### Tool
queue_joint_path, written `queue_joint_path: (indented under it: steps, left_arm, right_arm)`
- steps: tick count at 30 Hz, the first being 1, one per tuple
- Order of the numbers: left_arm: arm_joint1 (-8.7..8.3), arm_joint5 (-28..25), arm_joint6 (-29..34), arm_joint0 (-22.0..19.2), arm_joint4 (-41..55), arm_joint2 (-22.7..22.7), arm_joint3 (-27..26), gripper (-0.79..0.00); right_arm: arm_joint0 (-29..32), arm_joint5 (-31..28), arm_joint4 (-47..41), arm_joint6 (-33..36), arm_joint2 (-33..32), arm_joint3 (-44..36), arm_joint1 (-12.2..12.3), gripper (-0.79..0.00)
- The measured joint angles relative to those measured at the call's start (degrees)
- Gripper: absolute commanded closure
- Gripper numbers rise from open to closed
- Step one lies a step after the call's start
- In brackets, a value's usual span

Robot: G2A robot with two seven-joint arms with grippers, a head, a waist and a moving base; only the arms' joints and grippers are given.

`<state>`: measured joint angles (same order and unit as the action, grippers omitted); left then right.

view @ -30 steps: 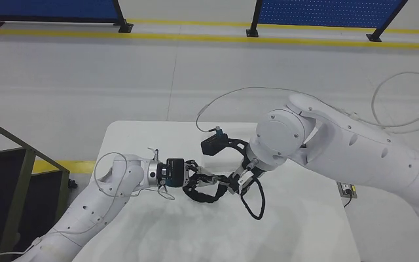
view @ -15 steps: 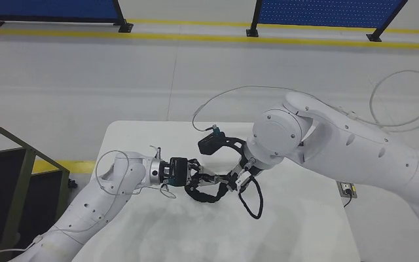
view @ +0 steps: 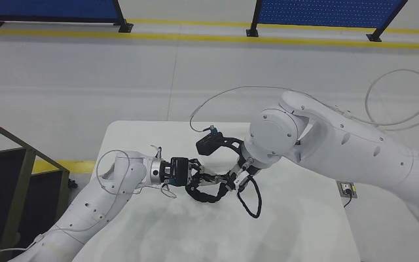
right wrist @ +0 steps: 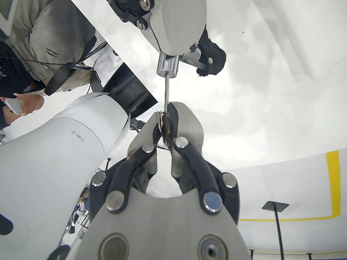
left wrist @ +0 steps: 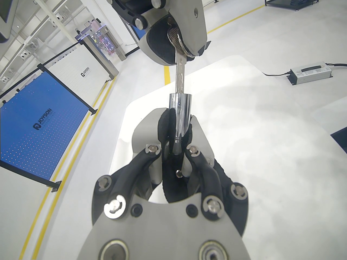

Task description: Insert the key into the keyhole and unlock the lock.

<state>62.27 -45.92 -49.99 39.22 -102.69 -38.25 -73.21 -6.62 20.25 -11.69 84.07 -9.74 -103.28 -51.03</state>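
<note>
A chrome lock cylinder [left wrist: 179, 116] is held above the white table, with my left gripper [left wrist: 176, 128] shut on it. A silver key [left wrist: 179, 74] is clamped by its head in my right gripper [right wrist: 164, 121], which is shut on it. The key's blade tip sits in the keyhole at the cylinder's end face [right wrist: 167, 74]; most of the blade [right wrist: 166, 93] is still outside. Seen from above, the two grippers meet nose to nose near the table's middle, left gripper [view: 194, 175] facing right gripper [view: 226, 180]. A black cable loop [view: 204, 195] of the lock hangs below them.
The white table [view: 294, 223] stretches around both arms. A black cable [view: 252, 203] droops from the right arm over the table. A grey power box [left wrist: 311, 72] lies on the floor beyond the table. Blue barrier panels [view: 59, 10] stand far behind.
The right arm's elbow and wrist camera have shifted slightly left and the grippers have drawn a little closer together. Both holds are unchanged.
</note>
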Motion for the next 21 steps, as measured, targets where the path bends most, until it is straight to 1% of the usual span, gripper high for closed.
queue_joint_path:
  steps: [14,21]
  left_arm:
    - [-0.25,0.0,0.1,0.6,-0.9,-0.8,-1.0,0.0]
    - [-0.33,0.0,0.6,1.0,-1.2,-1.0,-1.4,0.0]
  right_arm:
    - [-0.6,-1.6,1.3,1.6,0.0,1.7,-1.0,0.0]
    - [-1.4,-2.4,1.7,2.5,0.0,2.6,-2.4,0.0]
